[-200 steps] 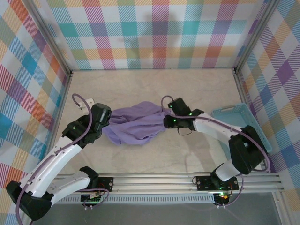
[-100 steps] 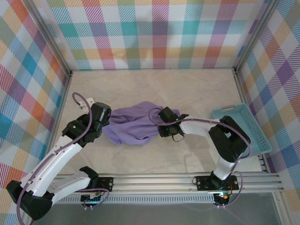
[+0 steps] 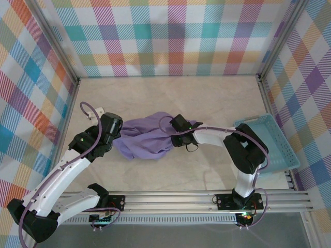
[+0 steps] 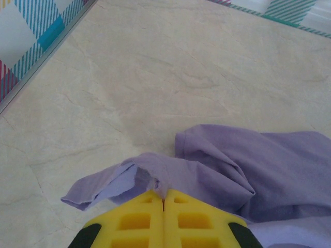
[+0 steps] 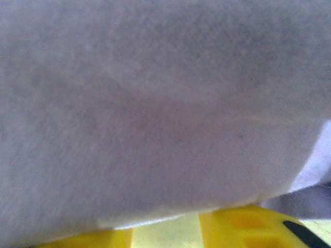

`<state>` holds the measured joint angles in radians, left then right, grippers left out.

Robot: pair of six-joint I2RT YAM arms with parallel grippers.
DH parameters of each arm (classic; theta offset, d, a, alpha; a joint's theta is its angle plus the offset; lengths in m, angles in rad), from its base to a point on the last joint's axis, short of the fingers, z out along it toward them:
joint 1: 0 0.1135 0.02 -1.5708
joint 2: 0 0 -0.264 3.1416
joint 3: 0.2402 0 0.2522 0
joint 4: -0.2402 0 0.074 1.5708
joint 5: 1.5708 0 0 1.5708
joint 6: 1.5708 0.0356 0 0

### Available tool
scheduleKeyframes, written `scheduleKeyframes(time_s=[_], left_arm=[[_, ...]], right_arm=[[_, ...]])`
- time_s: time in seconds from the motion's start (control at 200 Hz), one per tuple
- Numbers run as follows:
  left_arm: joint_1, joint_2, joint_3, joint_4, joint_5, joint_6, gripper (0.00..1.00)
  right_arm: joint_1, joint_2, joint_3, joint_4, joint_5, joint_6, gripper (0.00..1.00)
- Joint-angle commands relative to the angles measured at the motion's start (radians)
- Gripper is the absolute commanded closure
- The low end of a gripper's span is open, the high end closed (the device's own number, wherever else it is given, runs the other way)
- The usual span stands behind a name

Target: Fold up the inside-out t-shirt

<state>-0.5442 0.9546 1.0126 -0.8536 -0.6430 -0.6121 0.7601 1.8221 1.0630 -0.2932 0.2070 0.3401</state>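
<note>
**Purple shirt bunched up between two grippers**

The t-shirt [image 3: 147,139] lies in a soft, crumpled lump in the middle of the table [image 3: 207,98]. It is not flat and not folded yet. The lump is longer one way than the other, and its long way runs from one gripper to the other.

The left gripper [image 4: 163,199] is at the left end of the lump. Its yellow fingers are pressed tight together, and a thin ridge of cloth is pinched at their tips. From these fingers the shirt spreads away in front and off to the right. A small loose flap hangs just to their left.

The right gripper [image 3: 173,135] is at the other end, pushed into the cloth. From its fingers the shirt lies straight ahead, toward the left gripper. Each arm touches its own end, so neither one is nearer.

The top camera shows the whole lump and both arms, but the black wrists hide the fingertips. The left wrist camera shows the pinch clearly. The right wrist camera is so close that purple cloth covers almost everything, with bits of yellow finger at the bottom. I cannot tell if those fingers are holding the cloth or are just under it.

I think the next job is to pull the two ends apart, along the long way.

A light blue basket [image 3: 251,120] sits well apart, past the right arm.
</note>
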Motion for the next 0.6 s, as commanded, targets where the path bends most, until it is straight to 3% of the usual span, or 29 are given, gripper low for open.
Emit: scheduleKeyframes(time_s=[0.0,0.2,0.41,0.595], left_arm=[[0.016,0.005,0.024,0.022,0.001,0.012,1.00],[0.021,0.013,0.045,0.016,-0.007,0.022,1.00],[0.050,0.029,0.102,0.008,-0.020,0.058,1.00],[0.125,0.064,0.202,0.016,0.020,0.094,1.00]], right_arm=[[0.005,0.024,0.039,-0.020,0.050,-0.013,0.71],[0.005,0.001,0.048,-0.056,0.136,-0.010,1.00],[0.006,-0.163,-0.010,-0.105,0.214,-0.014,1.00],[-0.014,-0.400,-0.042,-0.186,0.247,-0.038,1.00]])
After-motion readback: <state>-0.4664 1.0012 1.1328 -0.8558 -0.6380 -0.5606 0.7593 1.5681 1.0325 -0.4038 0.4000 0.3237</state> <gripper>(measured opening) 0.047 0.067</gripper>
